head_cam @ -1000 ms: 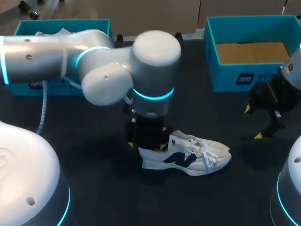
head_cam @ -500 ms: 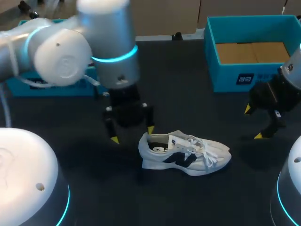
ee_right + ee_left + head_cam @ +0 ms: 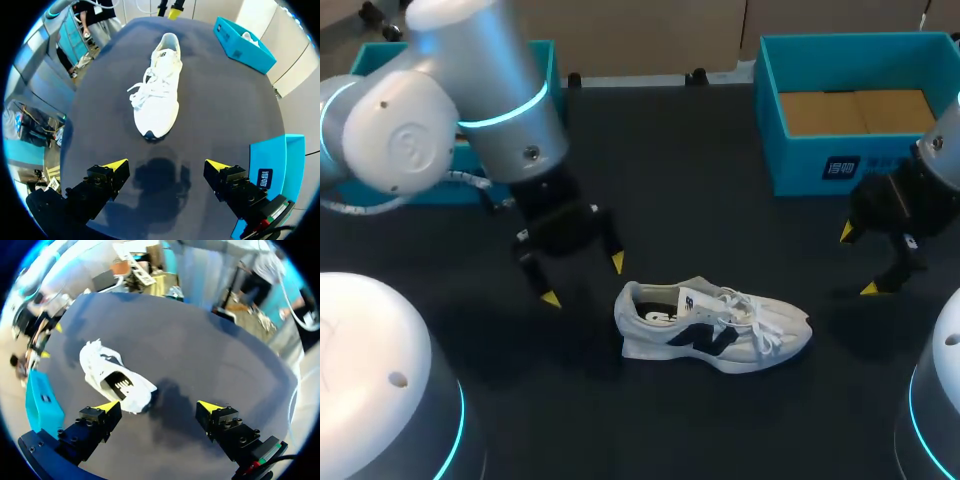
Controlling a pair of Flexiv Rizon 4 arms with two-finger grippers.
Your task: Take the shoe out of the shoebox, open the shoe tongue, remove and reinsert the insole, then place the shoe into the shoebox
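A white sneaker (image 3: 715,325) with a dark side logo lies on its sole on the black table, toe to the right, laces loose and tongue up. My left gripper (image 3: 584,280) hangs open just left of its heel, touching nothing. In the left wrist view the shoe (image 3: 115,377) lies ahead of the left finger, and the left gripper (image 3: 159,406) holds nothing. My right gripper (image 3: 858,260) stands open to the right of the toe, apart from it. The right wrist view shows the shoe (image 3: 157,95) toe-first ahead of the open right gripper (image 3: 167,164).
An open teal shoebox (image 3: 900,165) with a bare cardboard floor stands at the back right, behind my right gripper. A second teal box (image 3: 380,60) at the back left is partly hidden by my left arm; in the right wrist view that box (image 3: 245,45) holds something white.
My left gripper has lifted off the shoe's heel and drawn back to the left, leaving the shoe in place. The right arm has not moved.
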